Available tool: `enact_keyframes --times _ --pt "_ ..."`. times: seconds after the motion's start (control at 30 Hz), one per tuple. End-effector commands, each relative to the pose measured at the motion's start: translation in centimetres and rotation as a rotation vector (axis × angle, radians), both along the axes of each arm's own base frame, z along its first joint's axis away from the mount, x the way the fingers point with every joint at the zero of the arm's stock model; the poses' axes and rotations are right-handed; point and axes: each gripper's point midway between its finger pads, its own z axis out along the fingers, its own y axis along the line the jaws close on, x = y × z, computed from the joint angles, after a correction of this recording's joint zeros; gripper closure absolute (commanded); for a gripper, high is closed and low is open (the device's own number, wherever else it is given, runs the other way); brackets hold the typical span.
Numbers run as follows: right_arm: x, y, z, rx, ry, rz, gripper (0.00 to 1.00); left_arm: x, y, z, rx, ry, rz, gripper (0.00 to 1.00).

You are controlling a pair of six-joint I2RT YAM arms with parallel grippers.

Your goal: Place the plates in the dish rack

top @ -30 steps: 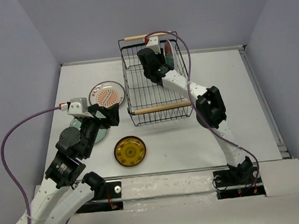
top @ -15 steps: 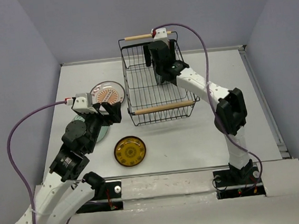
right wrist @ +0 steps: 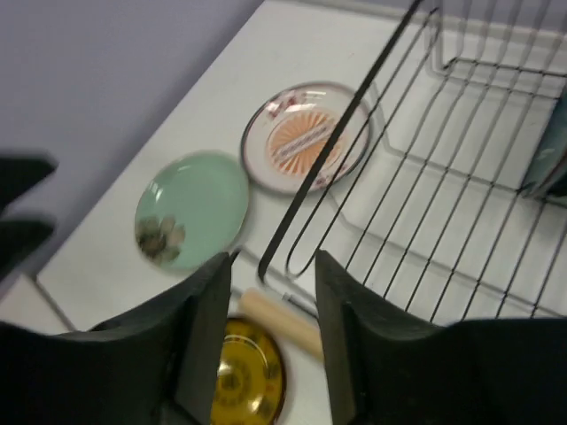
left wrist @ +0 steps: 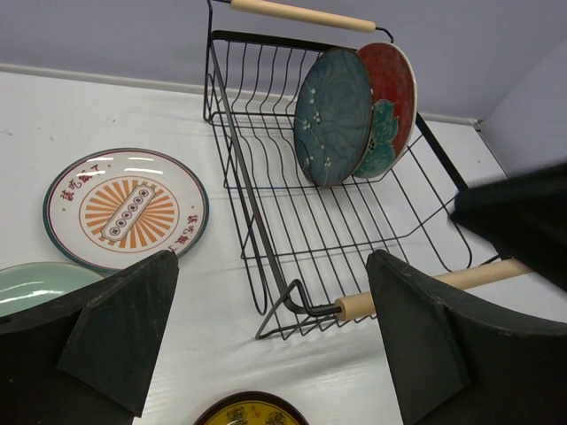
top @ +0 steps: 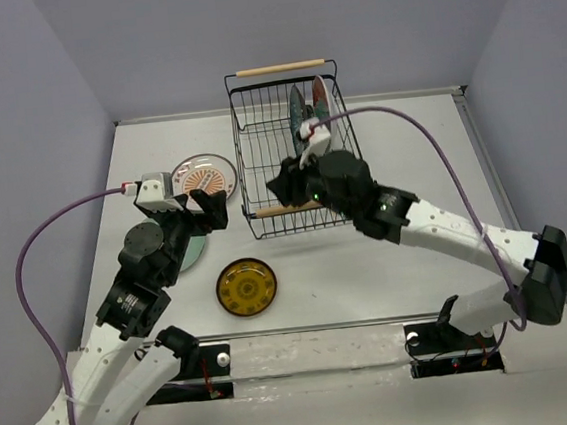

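While the dish rack (top: pixel 269 164) sits at the table's (top: pixel 418 250) 12 o'clock edge, a blue-teal plate (left wrist: pixel 332 115) and a red plate (left wrist: pixel 394 80) stand upright side by side near its 1 o'clock corner. On the table lie the white-and-orange plate (top: pixel 203 177) at the rack's 9 o'clock, the mint plate (right wrist: pixel 190 211) at 8 and the amber plate (top: pixel 246 286) at 7. The left gripper (top: pixel 210 208) hangs beside the white-and-orange plate with its fingers wide apart and empty. The right gripper (right wrist: pixel 273 261) hovers over the rack's 7 o'clock corner, fingers slightly apart, holding nothing.
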Motion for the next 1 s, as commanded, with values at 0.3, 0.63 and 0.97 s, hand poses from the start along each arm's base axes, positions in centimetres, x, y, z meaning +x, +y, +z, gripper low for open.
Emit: enact_keyframes --times 0.3,0.63,0.97 --pt "-18.4 6.5 -13.0 0.303 0.423 0.241 0.57 -0.4 0.4 2.0 -0.039 -0.069 0.0 0.01" --pt "-17.6 7.4 -23.7 0.34 0.701 0.015 0.45 -0.9 0.3 2.5 -0.055 -0.088 -0.02 0.01" --pt "-16.4 6.6 -28.0 0.306 0.754 -0.107 0.58 -1.2 -0.1 2.6 -0.062 -0.093 -0.044 0.01"
